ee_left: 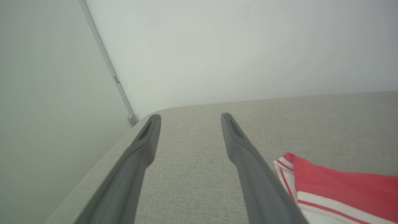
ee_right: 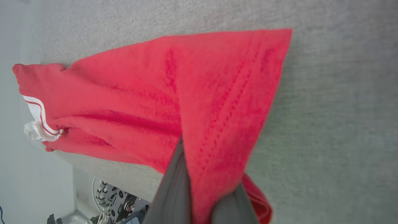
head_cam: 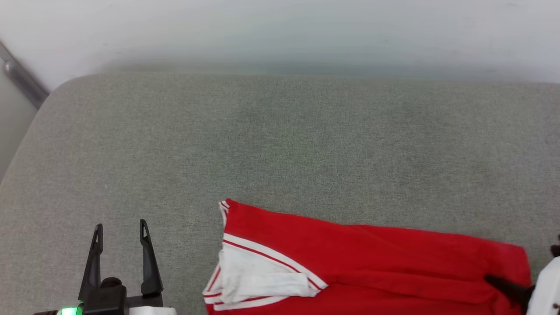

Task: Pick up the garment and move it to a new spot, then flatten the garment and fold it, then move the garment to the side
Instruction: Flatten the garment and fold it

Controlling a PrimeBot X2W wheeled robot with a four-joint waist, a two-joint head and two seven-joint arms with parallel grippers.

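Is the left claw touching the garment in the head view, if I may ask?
No, the open left claw stands apart from the garment, with grey surface between them.

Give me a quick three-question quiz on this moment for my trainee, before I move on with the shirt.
1. True or false: the left gripper holds the shirt.
2. The right gripper is: A open above the shirt; B shut on the shirt's red cloth; C shut on nothing.
3. Fill in: in the head view, the white sleeve is at the shirt's ___ end.
Key: 1 false; 2 B; 3 left.
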